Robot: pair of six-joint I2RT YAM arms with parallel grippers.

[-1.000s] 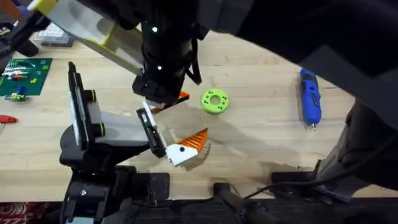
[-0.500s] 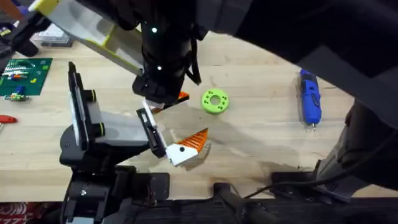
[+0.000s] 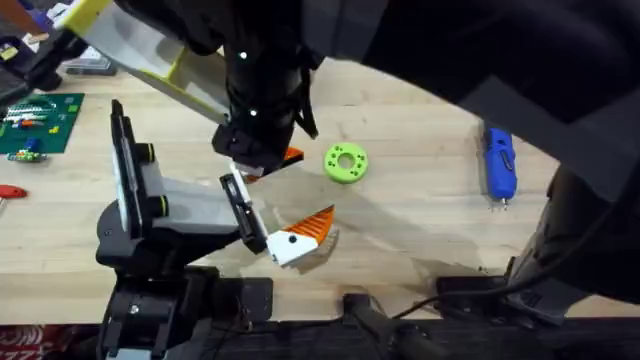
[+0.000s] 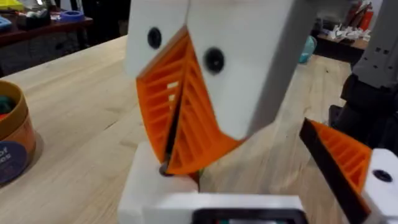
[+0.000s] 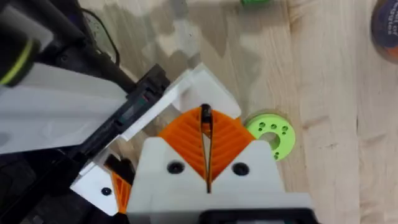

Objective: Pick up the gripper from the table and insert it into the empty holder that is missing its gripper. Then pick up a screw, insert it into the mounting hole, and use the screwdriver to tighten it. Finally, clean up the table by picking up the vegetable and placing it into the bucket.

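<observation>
Hanging at the holder's point(image 3: 170, 205) upper jaw mount, the right gripper point(image 5: 206, 135) is pinching a small dark piece, probably the screw point(image 5: 204, 114), between closed orange pads; the white base of the gripper finger point(image 5: 199, 84) being fastened is lying just past its tip toward eleven o'clock overhead, so the right arm is clearly the nearer one. The left gripper point(image 4: 177, 134) is sitting open. Compared with a second ago, almost nothing is shifting: the green ring disc point(image 3: 346, 163) is resting at three o'clock of the right gripper, the screwdriver point(image 3: 498, 165) far beyond.
</observation>
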